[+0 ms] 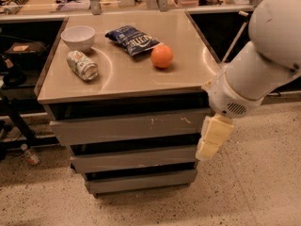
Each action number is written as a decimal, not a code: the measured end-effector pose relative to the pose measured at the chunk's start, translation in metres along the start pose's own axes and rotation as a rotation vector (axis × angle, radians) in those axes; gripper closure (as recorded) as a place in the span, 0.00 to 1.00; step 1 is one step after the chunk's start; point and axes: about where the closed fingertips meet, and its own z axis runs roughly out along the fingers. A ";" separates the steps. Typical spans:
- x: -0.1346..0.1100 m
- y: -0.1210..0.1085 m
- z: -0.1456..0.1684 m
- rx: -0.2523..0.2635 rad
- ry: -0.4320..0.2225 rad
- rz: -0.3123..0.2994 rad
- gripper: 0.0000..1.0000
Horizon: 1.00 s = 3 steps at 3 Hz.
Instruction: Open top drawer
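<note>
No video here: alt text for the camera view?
The claw hangs by the right end of the top drawer, which looks closed. On the cabinet sit a bowl, a tipped can, a chip bag and an orange.

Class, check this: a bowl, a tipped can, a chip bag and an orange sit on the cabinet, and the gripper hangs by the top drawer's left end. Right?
No: the camera view shows the gripper at the right end of the top drawer, not the left. The rest holds.
</note>
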 end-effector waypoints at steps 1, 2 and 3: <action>-0.018 0.006 0.053 -0.059 -0.025 -0.016 0.00; -0.019 0.006 0.060 -0.064 -0.028 -0.016 0.00; -0.021 0.007 0.064 -0.067 -0.045 -0.022 0.00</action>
